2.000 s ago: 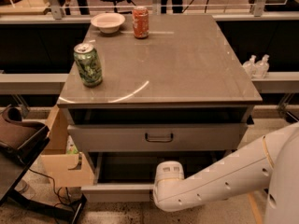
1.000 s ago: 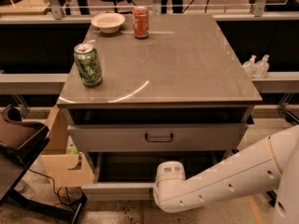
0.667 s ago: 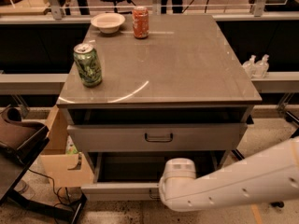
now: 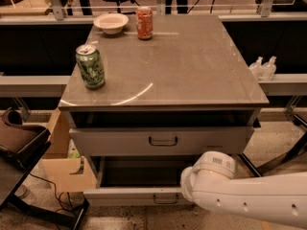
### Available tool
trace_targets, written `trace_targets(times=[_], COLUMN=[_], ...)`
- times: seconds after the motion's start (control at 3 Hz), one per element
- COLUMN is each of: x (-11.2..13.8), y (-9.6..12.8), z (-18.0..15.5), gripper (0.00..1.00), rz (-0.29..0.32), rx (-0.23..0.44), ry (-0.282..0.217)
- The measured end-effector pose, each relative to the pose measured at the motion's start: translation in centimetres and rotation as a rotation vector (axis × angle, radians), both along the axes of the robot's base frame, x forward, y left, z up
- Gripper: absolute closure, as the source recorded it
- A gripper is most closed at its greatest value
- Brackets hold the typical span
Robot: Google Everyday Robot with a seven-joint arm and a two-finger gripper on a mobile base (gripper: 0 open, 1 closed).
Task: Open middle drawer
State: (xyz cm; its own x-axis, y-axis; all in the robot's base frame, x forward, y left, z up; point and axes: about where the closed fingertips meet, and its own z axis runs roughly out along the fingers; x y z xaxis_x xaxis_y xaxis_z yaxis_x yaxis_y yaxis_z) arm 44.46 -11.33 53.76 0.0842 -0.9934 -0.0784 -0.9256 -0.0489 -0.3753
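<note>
The middle drawer (image 4: 129, 196) is the shallow grey one low on the cabinet. It stands pulled out toward me, its dark inside (image 4: 141, 171) showing, with a small dark loop handle (image 4: 165, 200) at the centre of its front. Above it is the taller-fronted grey drawer (image 4: 115, 142) with the same handle. The third drawer is out of view below. My white arm (image 4: 225, 190) reaches in from the lower right, and its rounded end (image 4: 211, 169) sits over the open drawer's right front corner. My gripper is hidden behind that rounded end.
On the grey cabinet top (image 4: 192, 66) stand a green can (image 4: 90, 66), an orange can (image 4: 144, 22) and a white bowl (image 4: 111, 22). A cardboard box (image 4: 60, 164) and a dark chair (image 4: 19, 140) stand at the left. Two clear bottles (image 4: 263, 67) sit on a ledge at the right.
My arm's rounded end has shifted to the right along the open drawer's front. The drawer stays pulled out about as far as before. The cans and bowl have not moved.
</note>
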Motion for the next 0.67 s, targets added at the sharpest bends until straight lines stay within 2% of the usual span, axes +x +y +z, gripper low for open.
trace_targets(times=[0.33, 0.67], x=[1.3, 3.1], y=[-1.3, -1.6], z=[0.5, -0.8], gripper=[1.0, 1.0], rz=[0.009, 0.024], rx=[0.031, 0.059], ry=[-0.024, -0.03])
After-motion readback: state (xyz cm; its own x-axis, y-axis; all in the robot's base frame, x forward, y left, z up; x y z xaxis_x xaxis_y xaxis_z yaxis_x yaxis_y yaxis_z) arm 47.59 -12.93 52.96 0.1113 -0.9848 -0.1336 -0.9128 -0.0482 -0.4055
